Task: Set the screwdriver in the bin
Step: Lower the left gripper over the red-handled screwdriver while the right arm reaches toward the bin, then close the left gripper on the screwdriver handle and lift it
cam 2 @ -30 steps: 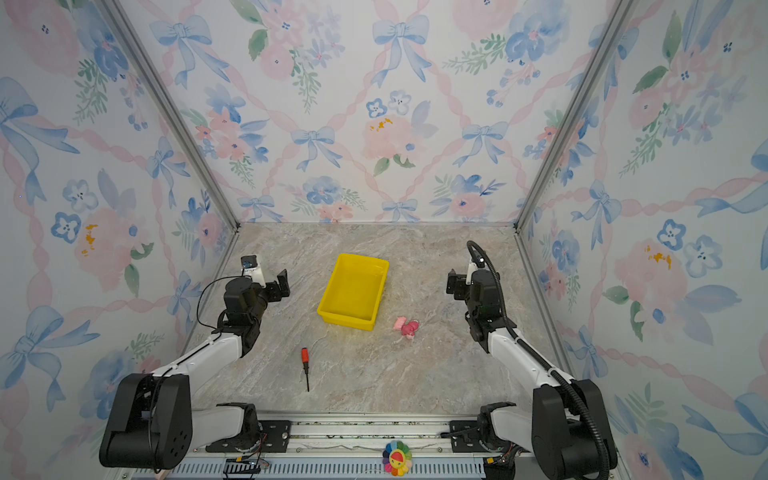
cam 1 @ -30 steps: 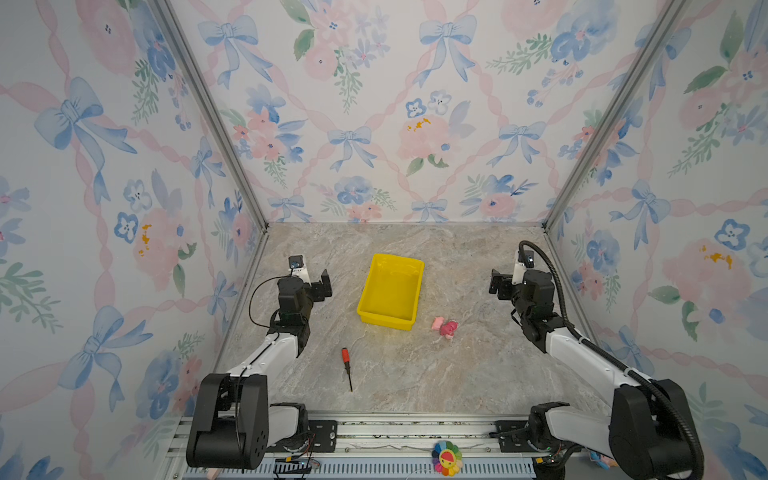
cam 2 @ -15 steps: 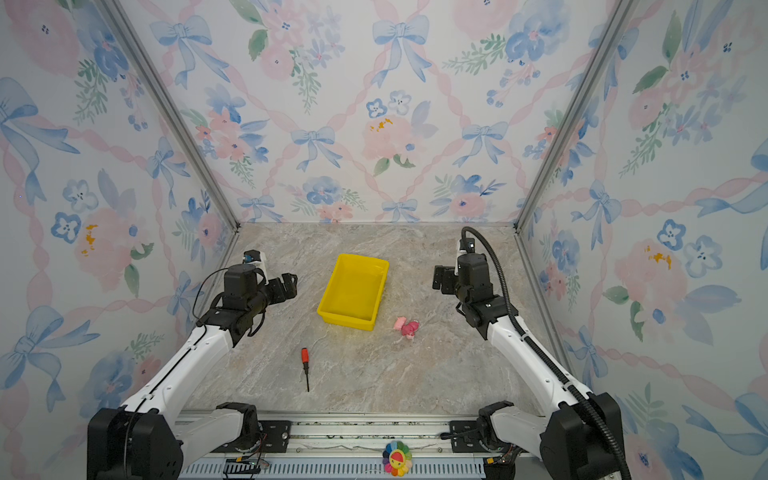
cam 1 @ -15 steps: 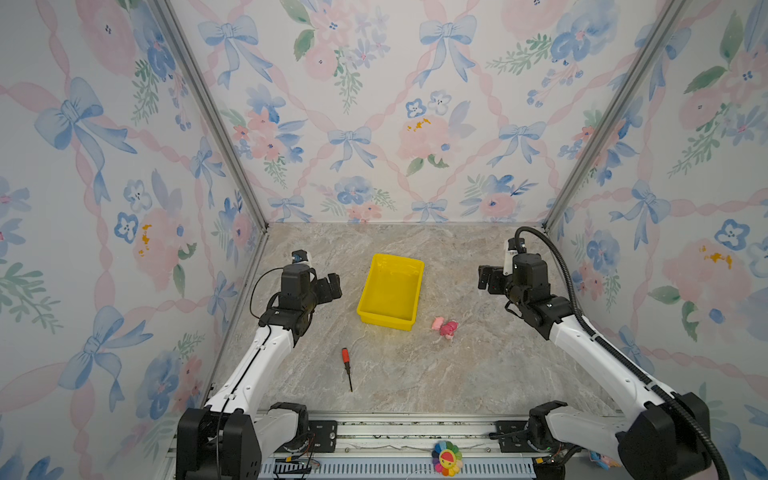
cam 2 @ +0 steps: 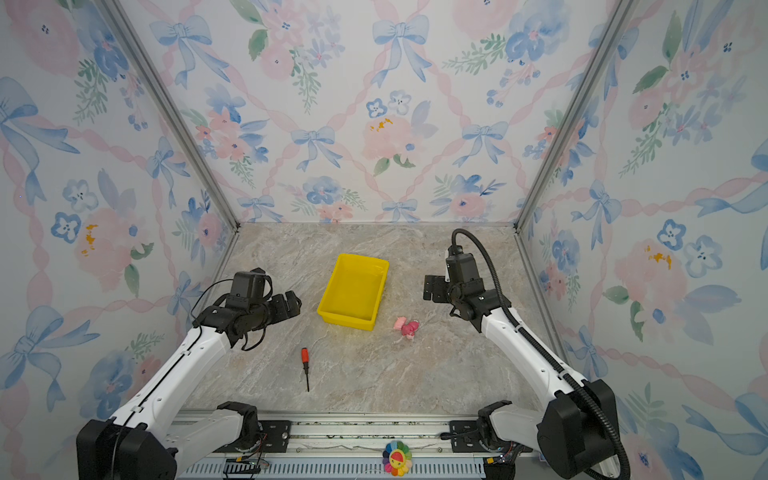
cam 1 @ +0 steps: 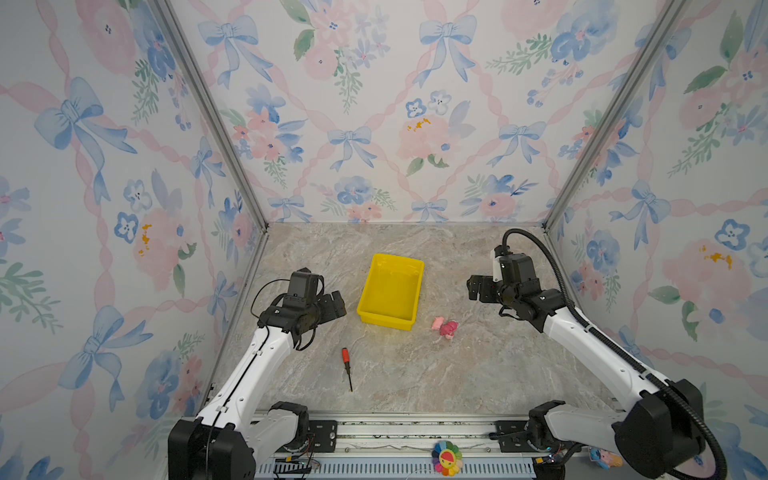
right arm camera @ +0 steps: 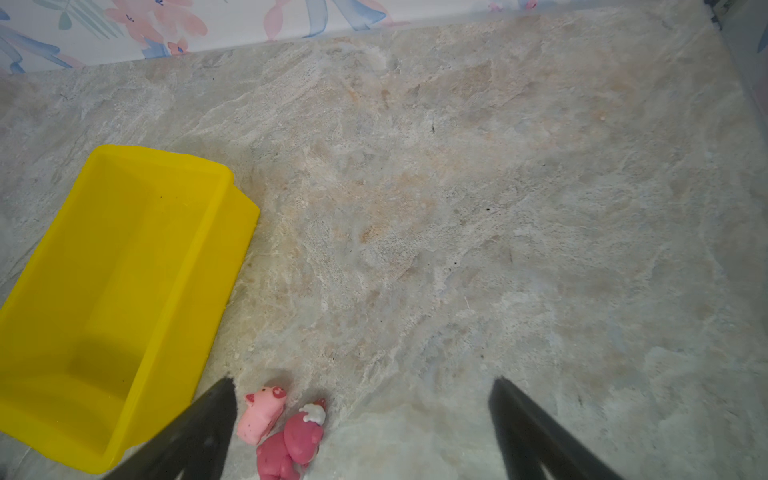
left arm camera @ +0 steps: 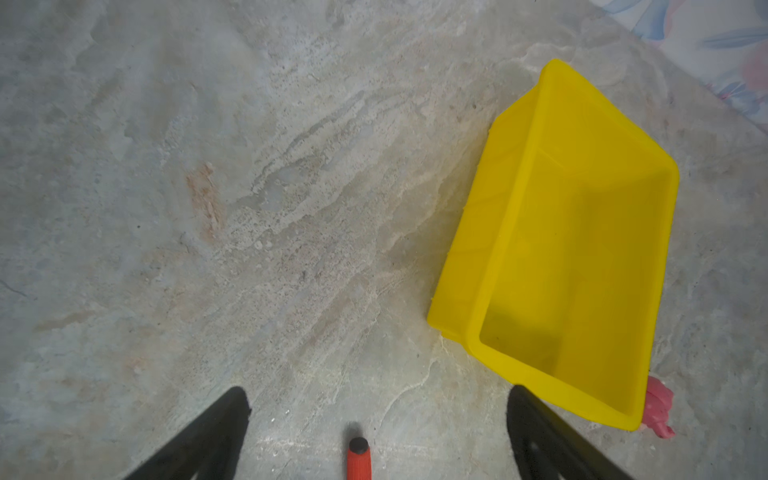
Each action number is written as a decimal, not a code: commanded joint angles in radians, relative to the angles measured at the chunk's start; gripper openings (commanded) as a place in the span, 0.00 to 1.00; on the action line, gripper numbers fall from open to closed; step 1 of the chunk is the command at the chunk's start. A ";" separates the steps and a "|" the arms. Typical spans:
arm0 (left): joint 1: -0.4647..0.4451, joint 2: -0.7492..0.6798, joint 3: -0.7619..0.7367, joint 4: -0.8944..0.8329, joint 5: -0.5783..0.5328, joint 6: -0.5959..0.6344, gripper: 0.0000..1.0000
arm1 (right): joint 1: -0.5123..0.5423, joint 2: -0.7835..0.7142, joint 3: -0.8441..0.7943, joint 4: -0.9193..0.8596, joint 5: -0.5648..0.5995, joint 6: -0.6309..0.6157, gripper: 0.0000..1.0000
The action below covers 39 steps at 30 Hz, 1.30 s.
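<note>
Pink pig toy (cam 1: 445,328) lay right of the yellow bin (cam 1: 376,305); screwdriver (cam 1: 346,365) lay apart, unobstructed. Left gripper (cam 1: 336,306) and right gripper (cam 1: 473,287) both hung with jaws apart, empty.

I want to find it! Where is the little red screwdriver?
In both top views the screwdriver lies flat on the table, left of middle, nearer the front than the yellow bin.

Screwdriver (cam 1: 346,368): small, slim, red-orange handle, black collar, thin dark shaft. Lies flat on marble-pattern table, handle toward back wall, tip toward front rail. Not held, nothing touches it. Left wrist view shows only handle end (left arm camera: 359,457).

Bin (cam 1: 390,319): bright yellow, rectangular, low walls, rolled rim. Stands upright near table middle, slightly turned, empty inside. Well apart from screwdriver, farther back and to right.
</note>
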State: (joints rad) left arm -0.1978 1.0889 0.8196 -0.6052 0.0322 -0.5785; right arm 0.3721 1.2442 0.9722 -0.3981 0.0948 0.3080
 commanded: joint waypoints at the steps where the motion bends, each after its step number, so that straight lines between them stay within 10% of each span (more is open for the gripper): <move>1: -0.029 0.009 -0.029 -0.117 0.019 -0.062 0.97 | 0.028 0.002 0.051 -0.044 -0.050 -0.003 0.97; 23: -0.194 0.157 -0.137 -0.115 -0.017 -0.170 0.92 | 0.430 -0.065 0.002 0.096 -0.292 -0.265 0.97; 39: -0.262 0.280 -0.115 -0.109 -0.100 -0.213 0.70 | 0.493 -0.045 -0.009 0.205 -0.361 -0.125 0.97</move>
State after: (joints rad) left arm -0.4526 1.3525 0.6846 -0.7048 -0.0269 -0.7719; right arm 0.8532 1.1954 0.9573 -0.2146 -0.2558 0.1719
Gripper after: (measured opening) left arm 0.722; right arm 0.967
